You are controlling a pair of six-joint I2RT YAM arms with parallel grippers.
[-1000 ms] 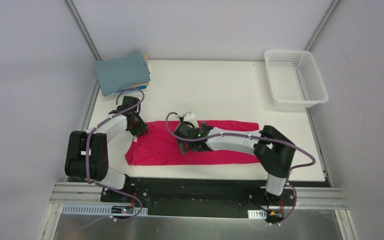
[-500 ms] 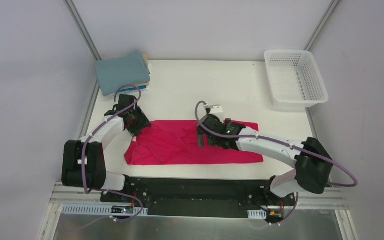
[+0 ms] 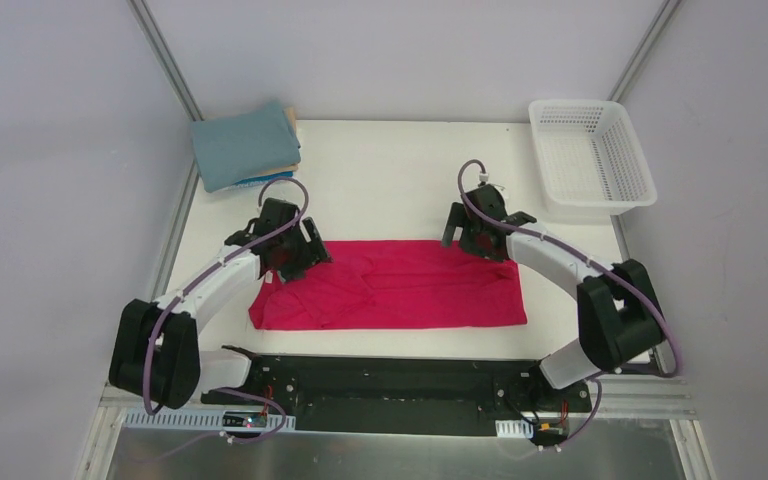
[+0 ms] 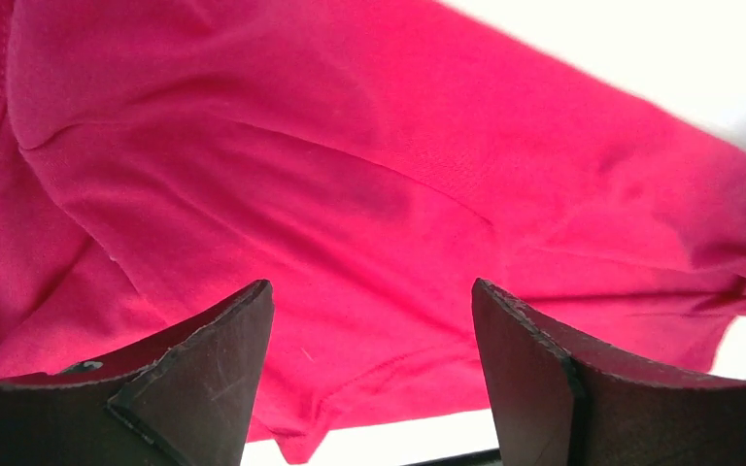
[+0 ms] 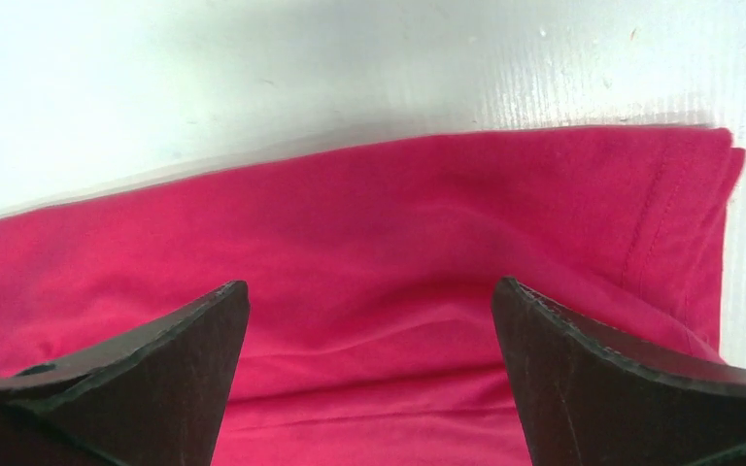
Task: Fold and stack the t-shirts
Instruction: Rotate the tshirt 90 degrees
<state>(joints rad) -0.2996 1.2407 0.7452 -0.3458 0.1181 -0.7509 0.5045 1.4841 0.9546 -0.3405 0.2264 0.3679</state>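
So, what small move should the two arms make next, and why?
Probably lower and close on the far edge of the crimson t-shirt: the left tool and the right tool hang open over its far corners, and it lies flat, ungripped.

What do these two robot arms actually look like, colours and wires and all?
Both the left arm and the right arm have smooth white shells between chunky black joints. A purple cable loops along each one. Each arm ends in two dark, wedge-shaped fingers with scuffed, matte faces.
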